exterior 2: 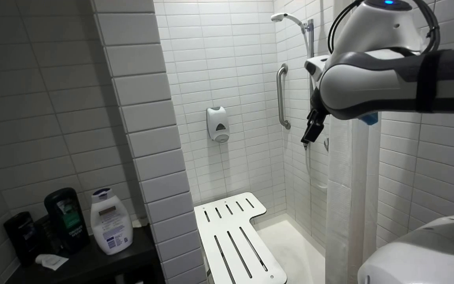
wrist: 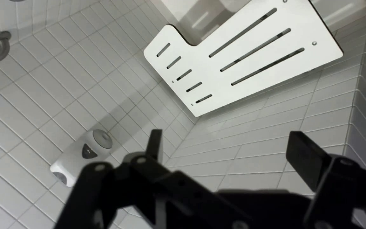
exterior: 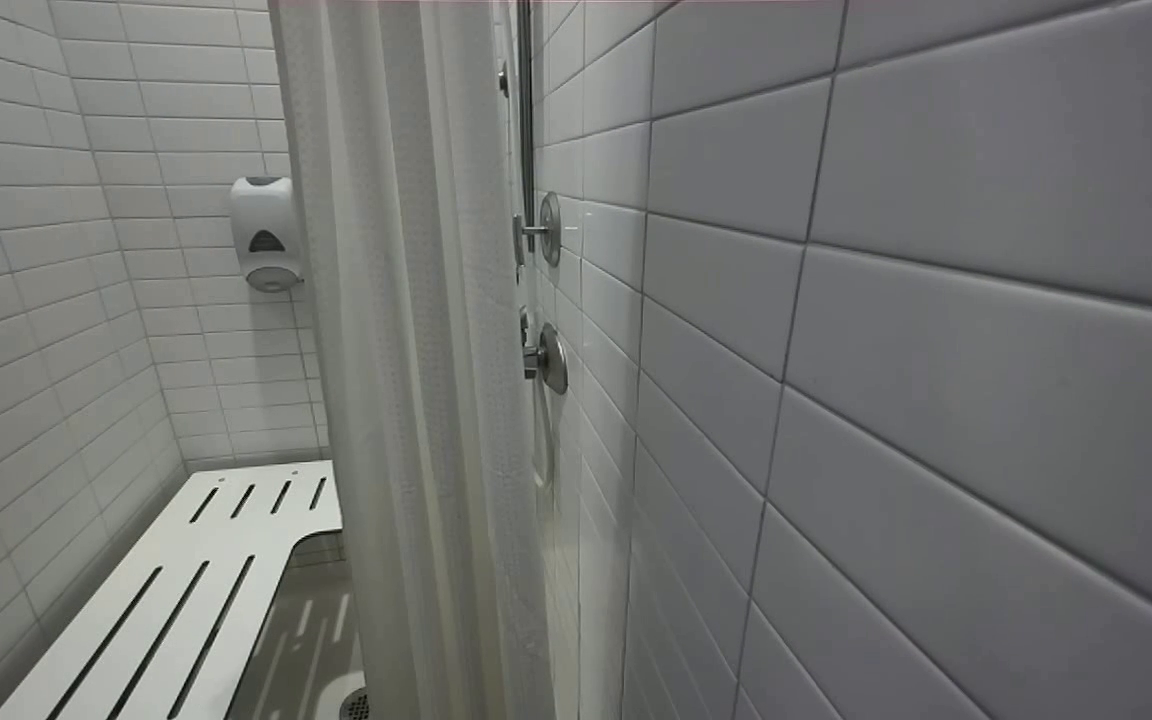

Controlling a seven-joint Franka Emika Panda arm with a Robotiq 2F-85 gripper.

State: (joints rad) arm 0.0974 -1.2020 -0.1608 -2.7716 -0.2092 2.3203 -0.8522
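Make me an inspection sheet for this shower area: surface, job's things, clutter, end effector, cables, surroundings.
Surface: white slotted bench; dark shelf; whether either is wet, can't tell.
Job's things: bench and dispenser, both untouched.
Clutter: white bottle, dark bottles and a tube on the shelf.
End effector: open, holding nothing.
Cables: black, looped beside the arm.
Surroundings: tiled walls, curtain, grab bar, shower head.

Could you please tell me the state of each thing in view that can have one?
Hand, open and empty.
Shower seat, lowered flat.
Shower curtain, drawn aside in folds.
Handheld showerhead, docked on slide bar, no water visible.
White toiletry bottle, upright, cap seemingly shut.
Small white tube, lying down.
Robot status light, lit blue.
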